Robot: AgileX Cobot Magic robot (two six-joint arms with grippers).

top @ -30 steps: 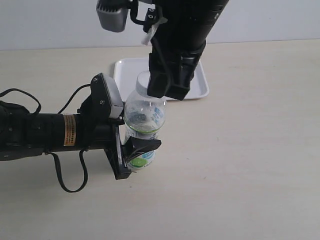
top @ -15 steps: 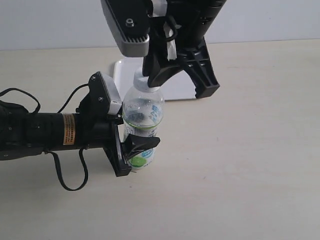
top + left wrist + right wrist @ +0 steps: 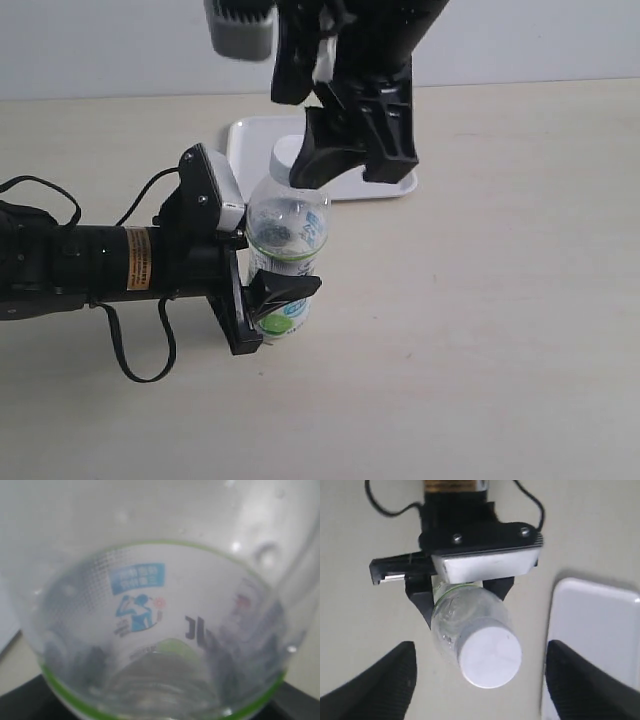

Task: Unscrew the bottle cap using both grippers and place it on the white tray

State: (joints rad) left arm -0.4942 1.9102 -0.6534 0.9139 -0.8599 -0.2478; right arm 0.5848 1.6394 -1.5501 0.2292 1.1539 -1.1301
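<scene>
At frame centre, black left gripper (image 3: 275, 310) clamps clear plastic bottle (image 3: 288, 235); black right gripper (image 3: 350, 170), spread wide, must centre on white ribbed cap (image 3: 285, 160).

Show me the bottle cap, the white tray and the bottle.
bottle cap (image 3: 490, 659), right wrist view, flat top
white tray (image 3: 594, 630), right wrist view, bare floor
bottle (image 3: 288, 222), exterior view, clear upper body

The small clear plastic bottle (image 3: 160, 630) fills my left wrist view, blurred up close. In the exterior view the bulky black right gripper (image 3: 348, 175) hides part of the flat white plastic tray (image 3: 248, 140).
</scene>
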